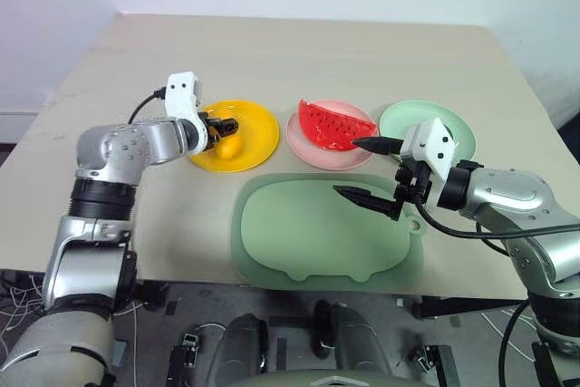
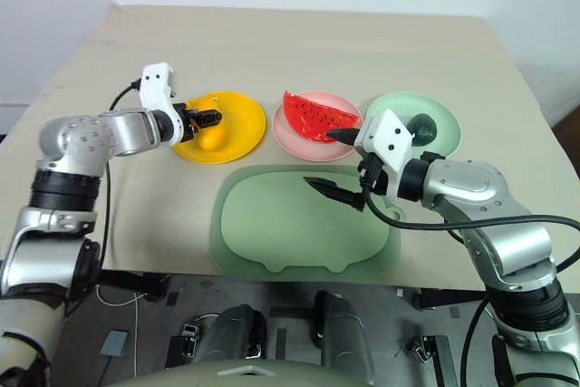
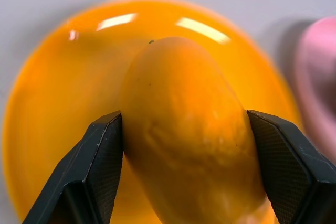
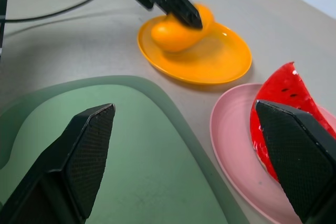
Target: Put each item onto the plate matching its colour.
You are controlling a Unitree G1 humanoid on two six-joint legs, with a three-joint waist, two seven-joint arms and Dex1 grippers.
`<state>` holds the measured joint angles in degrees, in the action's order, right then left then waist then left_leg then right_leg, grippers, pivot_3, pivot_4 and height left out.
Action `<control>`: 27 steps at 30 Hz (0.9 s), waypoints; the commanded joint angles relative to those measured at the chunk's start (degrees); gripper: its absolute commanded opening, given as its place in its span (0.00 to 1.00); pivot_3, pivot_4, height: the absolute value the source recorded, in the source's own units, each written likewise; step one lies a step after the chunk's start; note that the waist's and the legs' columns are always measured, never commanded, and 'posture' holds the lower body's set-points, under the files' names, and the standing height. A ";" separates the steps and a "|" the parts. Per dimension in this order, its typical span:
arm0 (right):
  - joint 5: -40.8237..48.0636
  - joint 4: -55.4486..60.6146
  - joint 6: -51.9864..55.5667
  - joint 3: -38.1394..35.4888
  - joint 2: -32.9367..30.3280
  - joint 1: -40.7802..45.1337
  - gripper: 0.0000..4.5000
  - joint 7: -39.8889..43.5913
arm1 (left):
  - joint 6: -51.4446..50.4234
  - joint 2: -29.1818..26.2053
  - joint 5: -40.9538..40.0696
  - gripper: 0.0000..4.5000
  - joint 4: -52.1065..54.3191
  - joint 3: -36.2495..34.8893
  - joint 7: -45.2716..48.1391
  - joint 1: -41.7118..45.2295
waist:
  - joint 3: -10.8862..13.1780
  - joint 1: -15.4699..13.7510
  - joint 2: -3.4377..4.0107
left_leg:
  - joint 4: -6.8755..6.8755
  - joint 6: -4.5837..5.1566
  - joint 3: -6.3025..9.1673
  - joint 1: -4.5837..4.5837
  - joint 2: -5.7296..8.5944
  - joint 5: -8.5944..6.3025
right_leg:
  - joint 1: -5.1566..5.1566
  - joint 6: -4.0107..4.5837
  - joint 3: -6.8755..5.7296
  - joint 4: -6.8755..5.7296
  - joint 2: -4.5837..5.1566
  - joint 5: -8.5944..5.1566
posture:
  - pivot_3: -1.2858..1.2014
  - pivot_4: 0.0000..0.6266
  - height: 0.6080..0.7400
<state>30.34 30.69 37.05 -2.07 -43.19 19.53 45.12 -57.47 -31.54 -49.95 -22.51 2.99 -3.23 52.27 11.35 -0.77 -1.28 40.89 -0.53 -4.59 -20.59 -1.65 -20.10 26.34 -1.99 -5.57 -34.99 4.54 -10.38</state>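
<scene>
My left gripper (image 1: 228, 126) is opening around the yellow mango (image 1: 232, 144), one finger on each side of it, over the yellow plate (image 1: 261, 131). I cannot tell whether the mango rests on the plate. The red watermelon wedge (image 1: 335, 124) lies on the pink plate (image 1: 302, 146). The dark avocado (image 2: 421, 124) sits on the mint green plate (image 2: 446, 138). My right gripper (image 1: 349, 167) hangs open with nothing in it, above the far edge of the mat and just in front of the pink plate.
A large pale green mat (image 1: 317, 233) lies at the table's near edge, in front of the three plates. The beige table top (image 1: 299, 52) stretches bare behind the plates. The table's near edge runs just below the mat.
</scene>
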 commanded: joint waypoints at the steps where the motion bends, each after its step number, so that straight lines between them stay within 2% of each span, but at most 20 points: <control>1: 0.05 1.36 -0.53 -1.57 -0.70 -0.70 1.00 -0.19 | 3.12 1.48 6.65 0.93 -4.38 -0.45 4.80 3.35 | 0.01 -0.03 -0.01 | 0.00 0.00 0.00 -0.02 -0.01 0.00 | -0.01 0.00 -0.02 0.02 0.01 0.00 | 0.52 0.24 1.00; 2: 0.13 1.62 -0.42 -1.99 -0.97 -1.36 1.00 -0.13 | 2.95 2.03 7.69 0.99 -4.63 -0.94 5.35 3.37 | 0.01 -0.02 -0.01 | 0.00 0.01 0.00 -0.01 -0.01 0.00 | -0.01 -0.01 -0.02 0.02 0.02 0.00 | 0.52 0.24 1.00; 5: 0.43 2.09 -0.31 -3.05 -1.82 -2.99 1.00 0.18 | 1.68 3.24 9.57 0.99 -3.14 -2.92 6.32 2.76 | 0.03 0.00 -0.06 | 0.00 0.03 0.03 -0.04 -0.04 -0.02 | 0.02 -0.04 -0.01 0.02 0.04 -0.02 | 0.52 0.24 1.00; 10: 0.94 1.80 0.46 -4.17 -3.40 -4.22 1.00 0.73 | -4.80 3.54 6.02 0.99 9.95 -11.07 5.09 -2.76 | 0.06 0.35 -0.08 | -0.01 0.02 0.01 0.00 -0.15 -0.01 | 0.05 -0.05 0.03 -0.04 0.05 -0.02 | 0.52 0.24 1.00; 14: 0.78 -0.71 -0.42 -4.98 -4.94 -3.88 1.00 2.81 | -8.78 3.43 4.82 0.99 20.50 -14.97 4.25 -5.70 | 0.07 0.05 -0.10 | 0.00 0.03 0.04 0.02 -0.16 -0.02 | 0.04 -0.04 0.03 -0.08 0.05 -0.02 | 0.52 0.24 1.00; 19: 0.33 -4.22 -1.20 -4.74 -5.96 -1.69 1.00 4.72 | -7.55 0.02 3.77 0.99 33.65 -19.85 8.04 -11.67 | 0.08 0.15 -0.11 | 0.00 0.00 0.01 0.03 -0.15 0.00 | 0.04 -0.05 0.05 -0.08 0.09 -0.02 | 0.52 0.24 1.00; 21: 0.93 -5.47 -1.25 -5.90 -6.30 -2.26 1.00 5.60 | -2.58 -3.01 5.87 0.99 40.14 -19.86 12.54 -17.08 | 0.09 0.23 -0.09 | -0.03 -0.03 0.00 0.04 -0.14 0.01 | 0.05 -0.03 0.05 -0.07 0.03 -0.02 | 0.52 0.24 1.00; 24: 1.45 -7.19 -2.81 -7.99 -5.68 -4.85 1.00 6.77 | 9.11 -9.30 11.70 0.99 47.65 -22.48 22.09 -32.14 | 0.09 0.42 -0.09 | -0.16 -0.11 -0.07 0.14 -0.17 0.05 | 0.06 -0.01 0.10 -0.08 0.02 -0.04 | 0.52 0.24 1.00; 27: 3.63 -11.06 -1.83 -12.29 -5.96 -6.60 1.00 8.07 | 11.84 -10.19 10.56 0.99 51.01 -27.07 27.15 -43.46 | 0.11 0.01 -0.10 | -0.19 -0.04 -0.11 0.10 -0.18 0.01 | 0.11 0.00 0.12 -0.05 0.03 -0.04 | 0.52 0.24 1.00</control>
<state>32.17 20.20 35.39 -10.51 -48.55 13.16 52.32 -48.88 -40.57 -39.23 24.73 -20.59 20.40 10.85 11.46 -0.76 -1.38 40.73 -0.41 -4.70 -20.57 -1.84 -20.19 26.48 -1.97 -5.47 -34.97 4.57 -10.42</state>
